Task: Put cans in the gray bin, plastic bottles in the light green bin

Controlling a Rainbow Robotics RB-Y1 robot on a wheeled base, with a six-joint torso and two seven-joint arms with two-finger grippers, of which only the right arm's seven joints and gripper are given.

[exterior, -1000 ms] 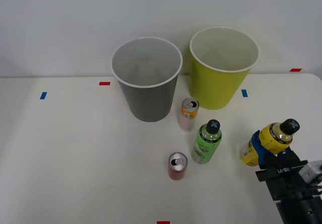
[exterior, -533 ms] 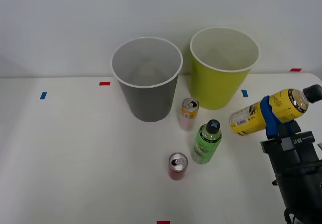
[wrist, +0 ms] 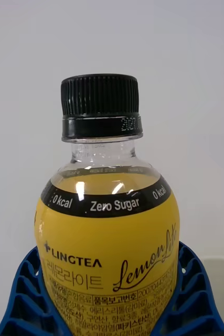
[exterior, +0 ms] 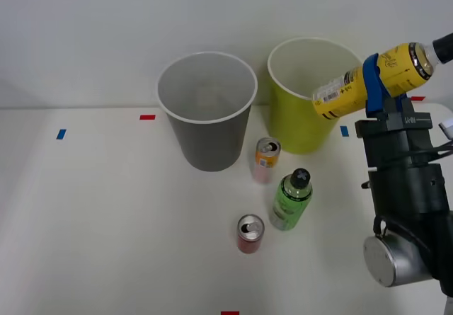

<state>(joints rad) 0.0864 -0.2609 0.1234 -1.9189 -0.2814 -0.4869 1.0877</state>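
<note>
Right pincer point(exterior: 382, 92) is clamping the yellow-labelled bottle point(exterior: 368, 81) at upper right of the front view, well above the desk point(exterior: 106, 223); its long axis is lying near-horizontal, cap pointing right, base overlapping the right rim of the light green bin point(exterior: 311, 99). Judgement: the bin's mouth is lying left of the pincer, so the carry is needing a leftward shift.

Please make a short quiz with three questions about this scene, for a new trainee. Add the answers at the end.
1. True or false: the tool holds the yellow bottle upright.
2. Which item stands nearest the gray bin? A) red can B) orange can C) green bottle
3. Fill in: the lifted bottle's base end hangs over the rim of the ____ bin.

Key
1. False; it lies tilted, cap end toward the right edge of the front view.
2. B
3. light green
</note>
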